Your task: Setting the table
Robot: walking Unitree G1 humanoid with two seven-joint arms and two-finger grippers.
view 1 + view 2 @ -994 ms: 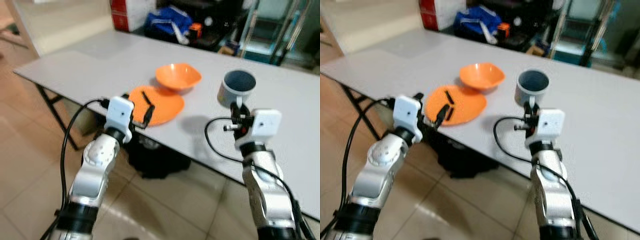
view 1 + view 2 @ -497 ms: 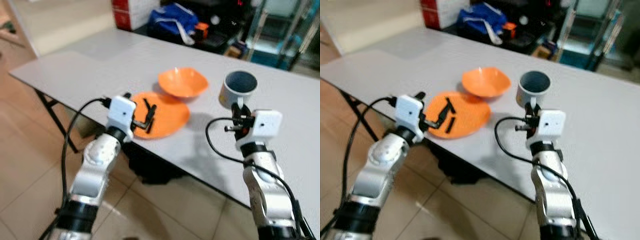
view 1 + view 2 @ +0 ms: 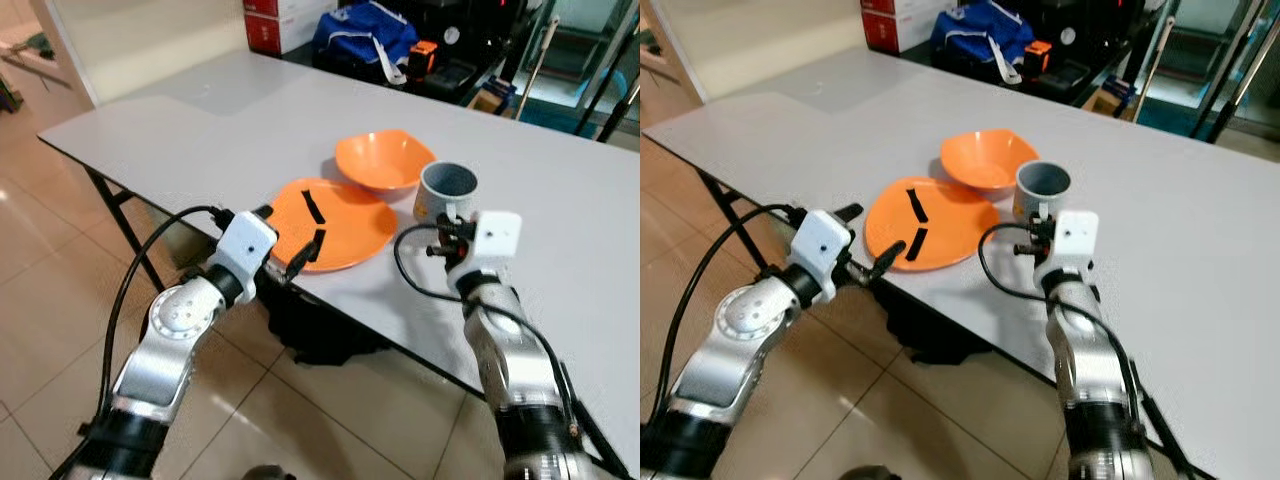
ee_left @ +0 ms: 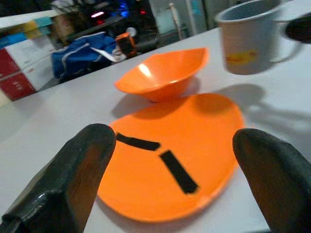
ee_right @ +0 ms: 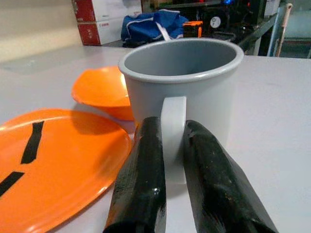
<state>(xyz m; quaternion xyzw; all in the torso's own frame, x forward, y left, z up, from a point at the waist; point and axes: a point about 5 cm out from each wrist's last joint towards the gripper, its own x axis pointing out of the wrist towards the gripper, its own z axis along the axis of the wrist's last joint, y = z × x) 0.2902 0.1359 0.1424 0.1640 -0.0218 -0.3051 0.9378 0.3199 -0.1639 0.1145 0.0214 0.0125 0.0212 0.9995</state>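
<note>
Tan floor tiles (image 3: 60,330) fill the lower left of the eye views, below the near edge of a grey table (image 3: 230,110) whose black legs show at the left.

The left gripper (image 4: 170,160) sits low and centre-left at that edge, its fingers (image 4: 77,170) spread wide with nothing between them, aimed at the orange plate (image 3: 340,222). The plate lies flat near the edge in mid-frame; two short black strips on it run roughly toward the far side.

At centre-right the right gripper (image 5: 172,160) has its fingers (image 5: 141,170) pinched close on the handle of the grey mug (image 3: 1042,188). The mug is held upright just above the table, right of the plate, mouth up, its handle a vertical loop facing the near edge.

Just behind the plate rests the orange bowl (image 3: 385,160), right way up.

Beyond the table, along the top, lie a blue bag (image 3: 370,30), red and white boxes (image 3: 285,15) and dark clutter.
</note>
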